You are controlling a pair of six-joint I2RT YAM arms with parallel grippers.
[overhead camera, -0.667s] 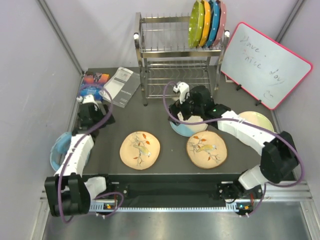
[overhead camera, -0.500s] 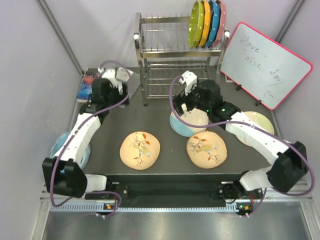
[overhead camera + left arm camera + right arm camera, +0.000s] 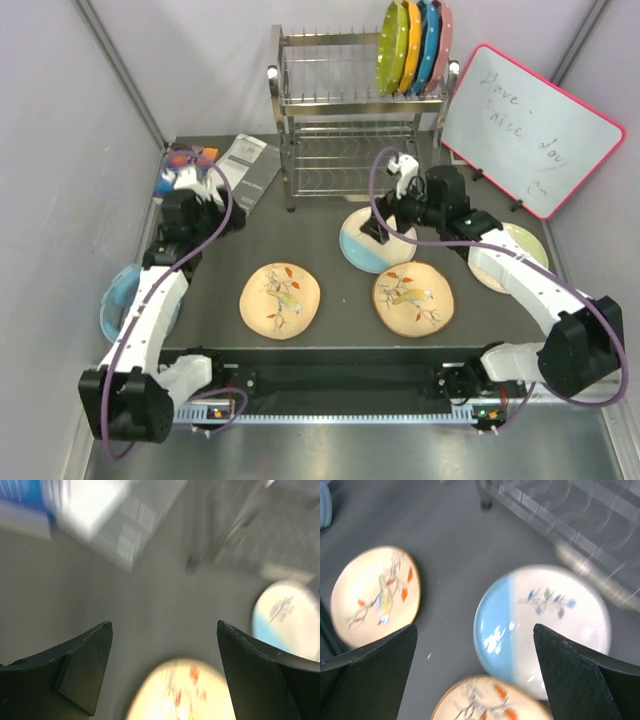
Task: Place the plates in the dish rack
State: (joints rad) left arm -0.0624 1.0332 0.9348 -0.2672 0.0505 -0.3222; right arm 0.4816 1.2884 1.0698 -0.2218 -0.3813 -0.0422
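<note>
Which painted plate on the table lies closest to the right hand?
The cream-and-light-blue plate, directly under the right hand before the dish rack. Both bird plates lie nearer the arm bases; the pale cream-green plate sits farther right.

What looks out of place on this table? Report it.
The light blue round dish appears to overhang the left edge of the dark table, partly hidden under the left arm. Nothing looks spilled or broken.
</note>
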